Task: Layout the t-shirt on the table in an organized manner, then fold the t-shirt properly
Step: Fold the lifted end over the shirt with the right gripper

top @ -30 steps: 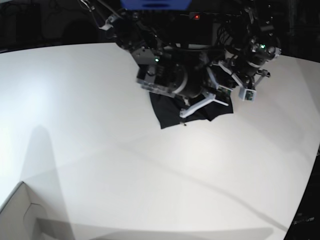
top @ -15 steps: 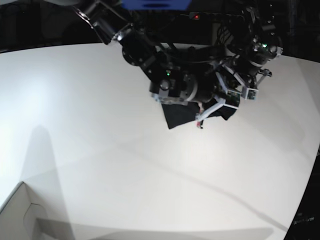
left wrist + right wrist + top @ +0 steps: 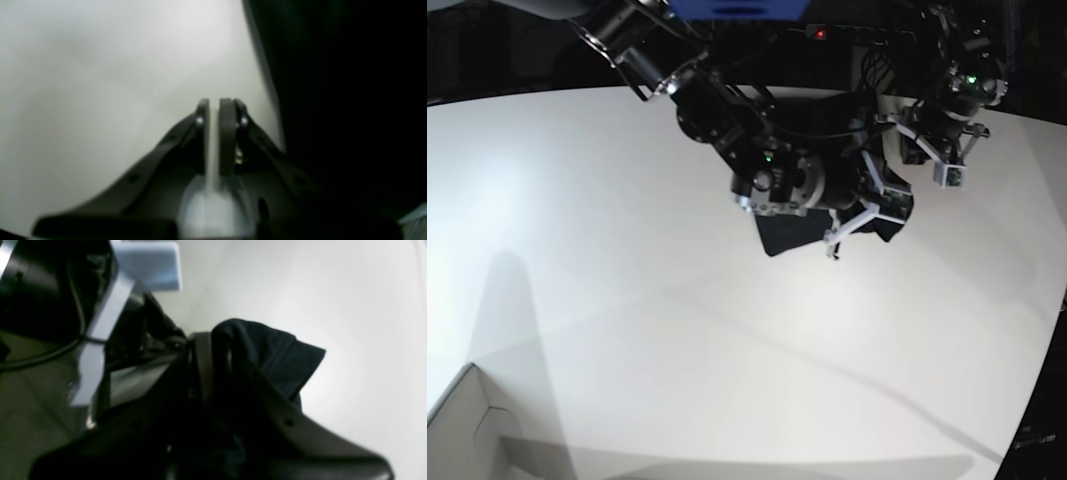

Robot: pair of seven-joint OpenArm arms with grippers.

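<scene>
Right tool (image 3: 213, 350), seen from its own wrist camera: the dark jaws are pressed together on a fold of the soft, thin, plain black t-shirt (image 3: 277, 353), whose hemmed edge bunches out beyond the tips. Left tool (image 3: 213, 113), from its wrist camera: jaws nearly together with a narrow slit between them and nothing visible in it, held above the surface with a dark mass along its right. In the base view the black t-shirt (image 3: 792, 232) is beneath the right arm, at the far central part of the smooth, plain white surface (image 3: 627, 300); whether its lower part touches cannot be told. The step in hand appears to be the laying out, barely begun. To do it well, the free left tool would likely need a second hold on an edge well apart from the first, so the cloth can be drawn taut and lowered flat; a single pinch probably leaves it bunched. The surface offers broad bare room toward the viewer. At the lower left corner stands the corner of a white box (image 3: 467, 425); beyond the far curved edge the room is dark.
</scene>
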